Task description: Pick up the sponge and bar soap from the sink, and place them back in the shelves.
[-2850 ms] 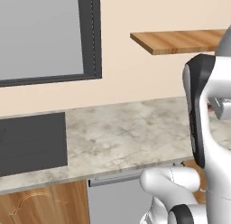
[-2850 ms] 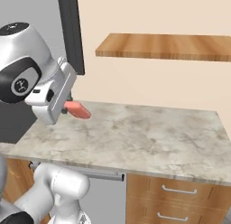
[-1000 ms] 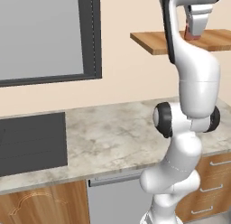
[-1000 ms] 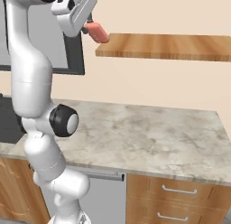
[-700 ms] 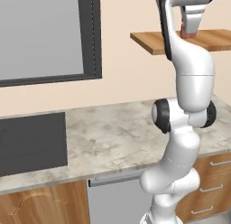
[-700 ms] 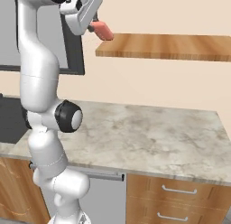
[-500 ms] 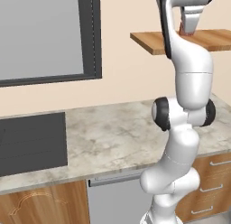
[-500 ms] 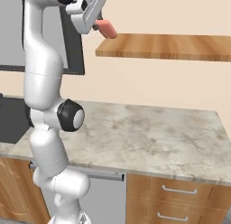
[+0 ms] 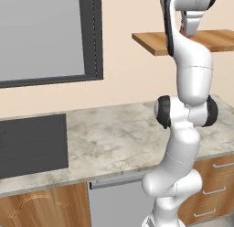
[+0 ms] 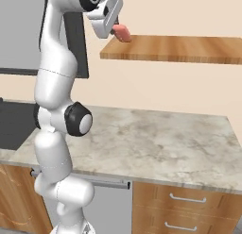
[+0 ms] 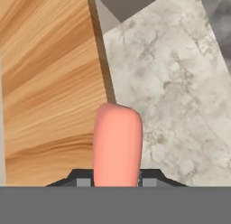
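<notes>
Step in hand: soap delivery. The claw (image 10: 116,29) is clamped on the bar soap (image 10: 123,33), raised to the left end of the shelves (image 10: 175,48), the bar hanging over the plank's front corner (part of it over open air, judging by the hand view). Next move calls for carrying it further over the wood, then lowering and letting go. Room: dark window at left, beige wall, marbled desk (image 10: 160,143) below, wooden drawers at right.
</notes>
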You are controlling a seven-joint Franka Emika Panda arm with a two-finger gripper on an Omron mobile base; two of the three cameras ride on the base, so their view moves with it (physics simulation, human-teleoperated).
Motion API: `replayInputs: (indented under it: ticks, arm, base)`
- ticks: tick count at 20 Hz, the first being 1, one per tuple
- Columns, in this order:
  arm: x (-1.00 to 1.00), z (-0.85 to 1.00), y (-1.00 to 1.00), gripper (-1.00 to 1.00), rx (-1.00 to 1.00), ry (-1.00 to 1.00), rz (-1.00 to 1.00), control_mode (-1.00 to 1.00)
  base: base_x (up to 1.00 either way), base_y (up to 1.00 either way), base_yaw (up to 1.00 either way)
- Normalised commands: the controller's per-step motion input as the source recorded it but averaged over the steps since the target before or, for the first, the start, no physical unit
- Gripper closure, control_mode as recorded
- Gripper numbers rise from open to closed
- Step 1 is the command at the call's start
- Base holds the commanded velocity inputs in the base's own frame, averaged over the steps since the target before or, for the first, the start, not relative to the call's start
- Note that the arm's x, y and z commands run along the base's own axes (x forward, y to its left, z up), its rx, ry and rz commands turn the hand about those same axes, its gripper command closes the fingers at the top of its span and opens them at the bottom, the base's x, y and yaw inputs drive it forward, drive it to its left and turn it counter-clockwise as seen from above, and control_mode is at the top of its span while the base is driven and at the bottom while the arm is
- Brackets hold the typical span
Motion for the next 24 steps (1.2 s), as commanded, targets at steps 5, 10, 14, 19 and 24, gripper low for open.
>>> replayInputs:
  ticks: [5, 10, 14, 19, 24]
  arm:
    - [0.55, -0.54, -0.08, 1.00, -0.01, -0.03, 0.06, -1.00]
    - [0.51, -0.20, -0.24, 1.00, 0.00, -0.09, 0.06, -1.00]
    - [0.33, -0.17, -0.18, 1.00, 0.00, -0.14, 0.06, -1.00]
    - [0.18, -0.32, 0.00, 1.00, 0.00, -0.04, 0.05, -1.00]
    - [0.20, -0.29, 0.00, 1.00, 0.00, 0.00, 0.03, -1.00]
  base:
    - [0.00, 0.00, 0.00]
    - [0.00, 0.00, 0.00]
    - [0.00, 0.00, 0.00]
    - [0.00, 0.00, 0.00]
    - [0.00, 0.00, 0.00]
